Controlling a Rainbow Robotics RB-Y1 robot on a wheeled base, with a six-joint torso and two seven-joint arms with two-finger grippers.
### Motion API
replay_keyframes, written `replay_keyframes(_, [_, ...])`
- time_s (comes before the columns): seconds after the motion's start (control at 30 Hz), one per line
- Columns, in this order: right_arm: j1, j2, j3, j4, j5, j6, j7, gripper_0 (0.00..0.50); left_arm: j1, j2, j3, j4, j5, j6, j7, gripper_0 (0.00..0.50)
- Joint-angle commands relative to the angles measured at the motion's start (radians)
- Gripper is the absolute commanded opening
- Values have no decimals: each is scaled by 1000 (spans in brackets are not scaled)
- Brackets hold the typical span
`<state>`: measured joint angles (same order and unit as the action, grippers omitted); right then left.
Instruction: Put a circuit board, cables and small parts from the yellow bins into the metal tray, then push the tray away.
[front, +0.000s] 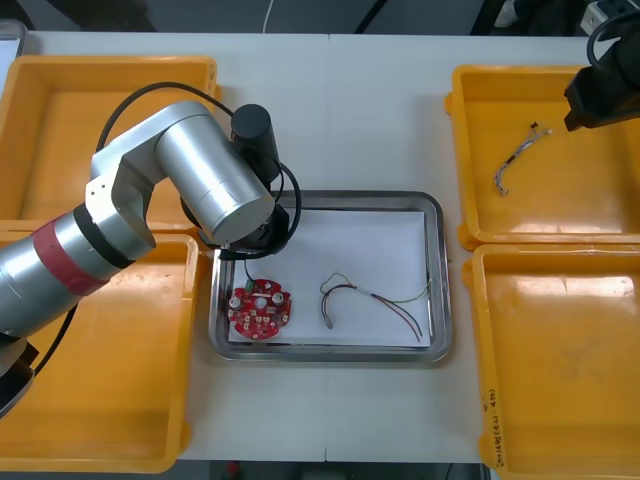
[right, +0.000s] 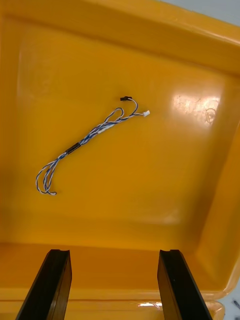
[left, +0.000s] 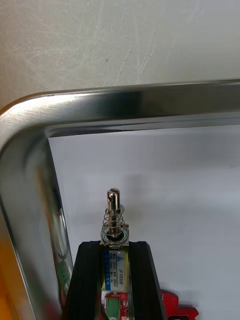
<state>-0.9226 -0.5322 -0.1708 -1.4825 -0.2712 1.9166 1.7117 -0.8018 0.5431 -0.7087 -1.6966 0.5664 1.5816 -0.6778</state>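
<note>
**Part clamped in the left gripper over the tray corner**

I count four yellow bins (front: 60, 110) on the table (front: 330, 100), two stacked down each side of the frame, and one metal tray (front: 441, 270) at centre, white inside. In the tray lie one round red circuit board (front: 262, 307) at lower left and one red and yellow cable (front: 372, 294) to its right, apart from it.

My left gripper (left: 114, 250) is closed on one small metal part (left: 115, 220), the fingers apart by its width. The part's pin and spring stick out past the fingertips over the white floor, near the tray's rounded corner. A blue and white label (left: 116, 265) on the part reads something like "JF-0530B"; I can't be sure of it.

My right gripper (right: 114, 255) hangs over the upper-right bin (front: 470, 150) with fingers wide apart and nothing between them. One twisted blue and white cable (right: 87, 137) lies on that bin's floor beyond the fingertips. There is dark handwriting (front: 493, 425) on the lower-right bin's rim that I can't read.
</note>
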Motion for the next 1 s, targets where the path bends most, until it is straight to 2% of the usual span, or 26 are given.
replay_keyframes(0.03, [-101,40,-49,65,32,3,-46,500,-31,-23,-9,-9,-16,-12,69,93])
replay_keyframes(0.13, [-124,50,-59,122,44,3,-58,500,-31,-20,-9,-9,-19,-12,69,313])
replay_keyframes(0.17, [-128,52,-61,129,47,3,-61,500,-31,-22,-9,-9,-20,-12,70,350])
replay_keyframes(0.23, [-142,60,-64,163,58,3,-72,500,-31,-19,-9,-9,-22,-14,70,479])
replay_keyframes(0.27, [-144,60,-67,172,61,3,-75,500,-31,-19,-9,-9,-23,-14,69,498])
replay_keyframes(0.47, [-197,75,-111,287,76,-21,-126,500,-31,-12,-8,-14,-23,-12,75,500])
replay_keyframes(0.67, [-251,89,-118,372,92,-70,-224,500,-31,1,45,-60,-16,12,92,500])
replay_keyframes(1.0, [-314,95,-118,533,104,-179,-440,500,-33,80,206,-192,50,164,126,500])
